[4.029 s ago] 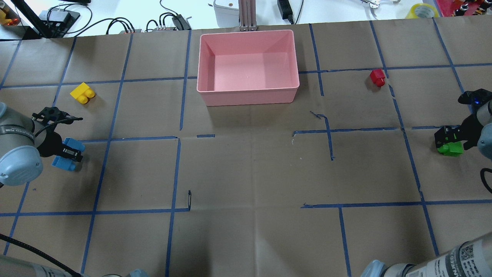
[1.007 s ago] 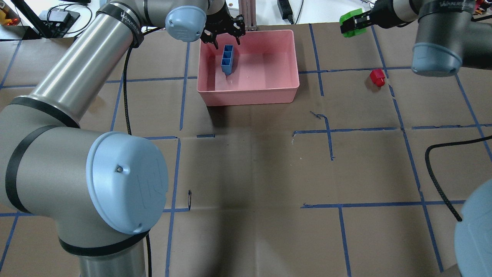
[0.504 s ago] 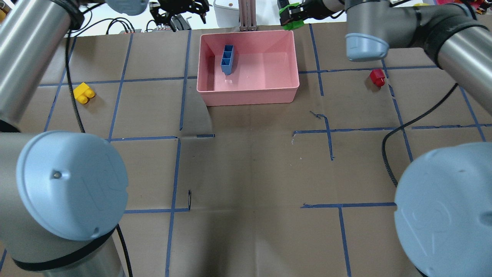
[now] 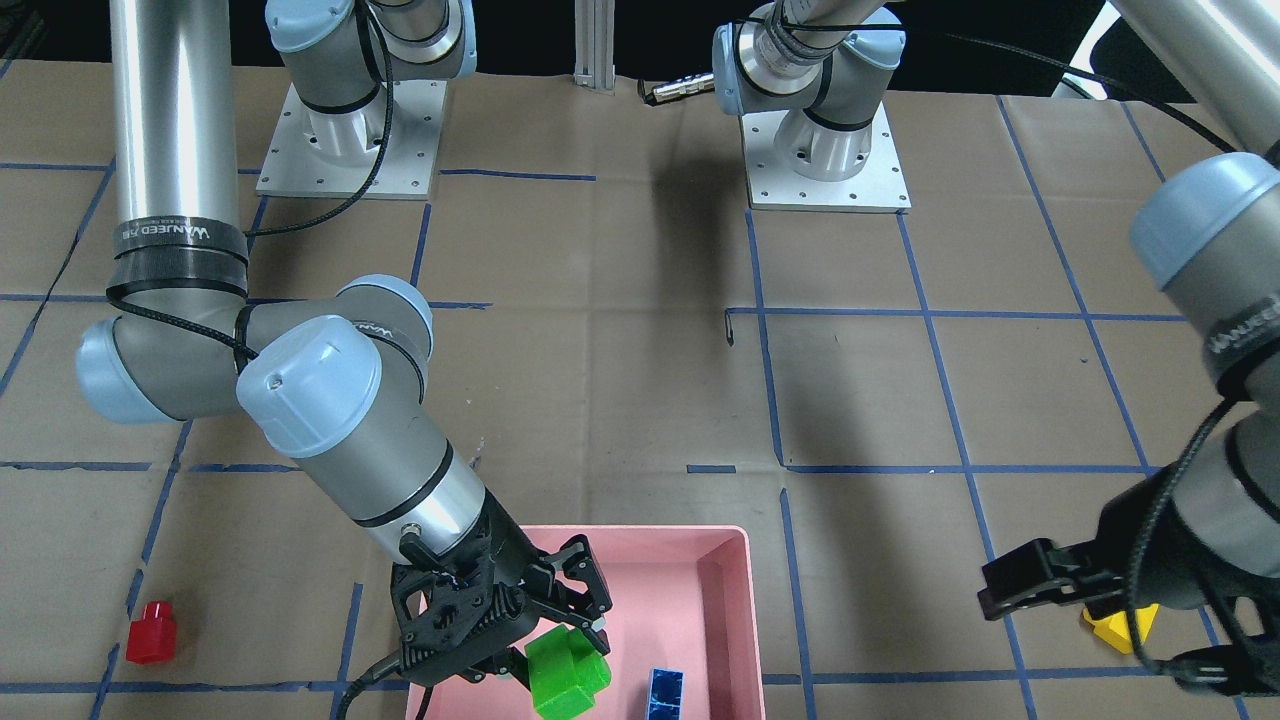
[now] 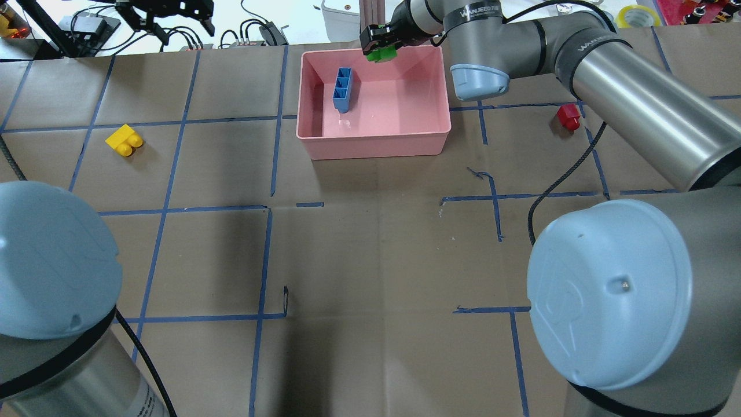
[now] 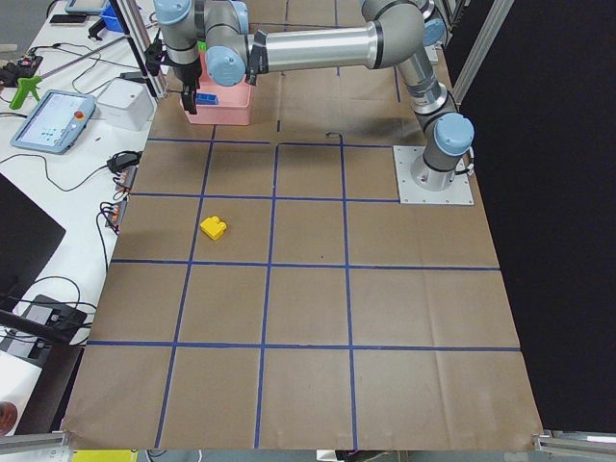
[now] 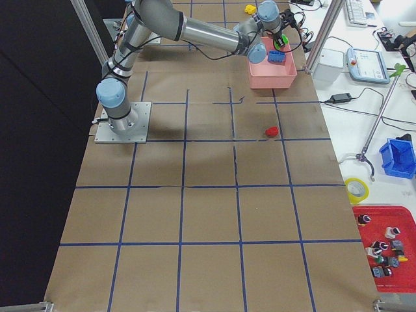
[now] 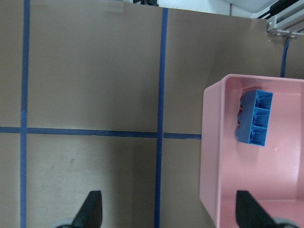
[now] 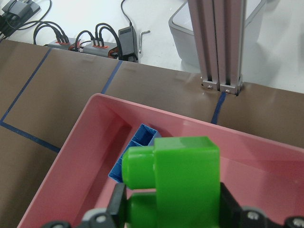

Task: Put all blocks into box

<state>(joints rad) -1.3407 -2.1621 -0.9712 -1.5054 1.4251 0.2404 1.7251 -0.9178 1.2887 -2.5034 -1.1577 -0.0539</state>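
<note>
R gripper point(image 5: 379, 47) tight on grn block point(image 9: 183, 183) over box point(image 5: 373, 145); L gripper point(image 5: 168, 14) spread wide.

arms point(image 5: 637, 110): silver tubes | joint caps point(image 5: 608, 295): pale blue | bands point(image 4: 178, 245): black, white lettering | cables point(image 5: 557, 185): black | base plates point(image 4: 825, 150): screwed grey metal | left tool point(image 8: 171, 211), right tool point(image 4: 555, 650): black

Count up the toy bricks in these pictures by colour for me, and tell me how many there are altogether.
green brick: 1
blue brick: 1
yellow brick: 1
red brick: 1
Total: 4
</note>
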